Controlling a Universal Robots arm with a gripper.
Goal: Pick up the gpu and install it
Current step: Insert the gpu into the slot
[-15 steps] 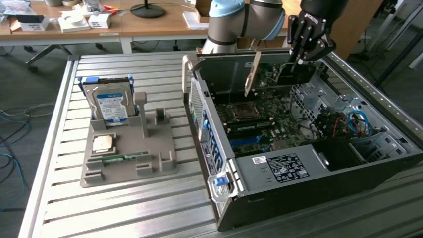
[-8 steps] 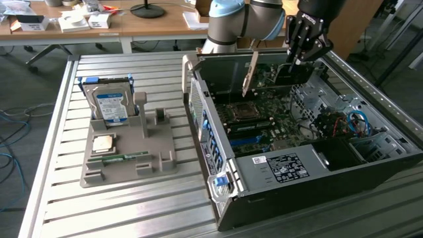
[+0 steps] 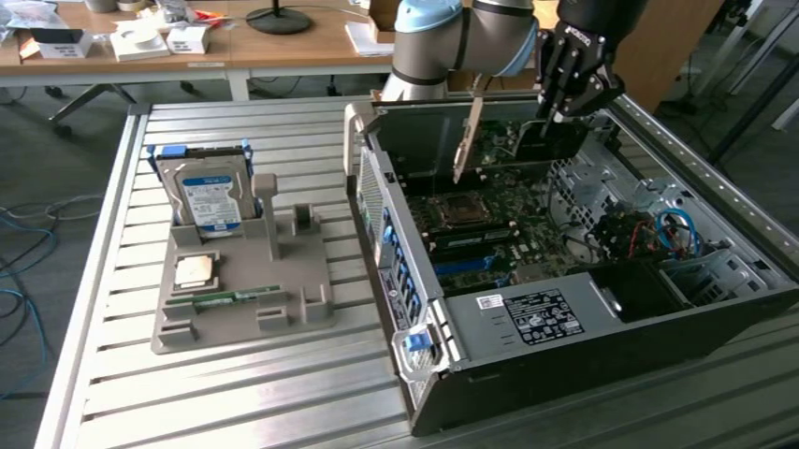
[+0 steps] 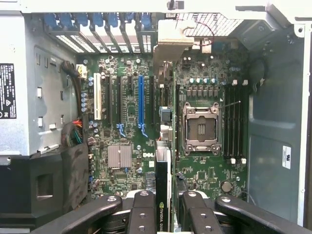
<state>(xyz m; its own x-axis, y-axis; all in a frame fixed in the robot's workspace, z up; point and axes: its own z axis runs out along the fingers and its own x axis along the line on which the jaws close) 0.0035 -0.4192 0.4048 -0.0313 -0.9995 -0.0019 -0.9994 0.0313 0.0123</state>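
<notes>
The gpu [image 3: 547, 140] is a dark card with a pale metal bracket strip [image 3: 471, 136] at one end. It hangs upright inside the open computer case [image 3: 549, 318], above the motherboard [image 3: 487, 234] near the case's far wall. My gripper [image 3: 562, 110] is shut on its top edge. In the wrist view the gpu [image 4: 163, 185] shows edge-on between my fingers [image 4: 141, 214], with my gripper [image 4: 165, 217] closed around it. The card's bracket [image 4: 170, 44] points at the rear slot openings. The card lines up just beside the blue expansion slot [image 4: 141, 97], between it and the processor socket [image 4: 201, 129].
A grey parts holder [image 3: 250, 309] lies on the slatted table at the exterior view's left, carrying a hard drive [image 3: 206, 196], a processor chip [image 3: 196, 271] and a memory stick [image 3: 225, 299]. The case walls, drive cage [image 3: 718, 271] and cables [image 3: 675, 229] hem in the motherboard.
</notes>
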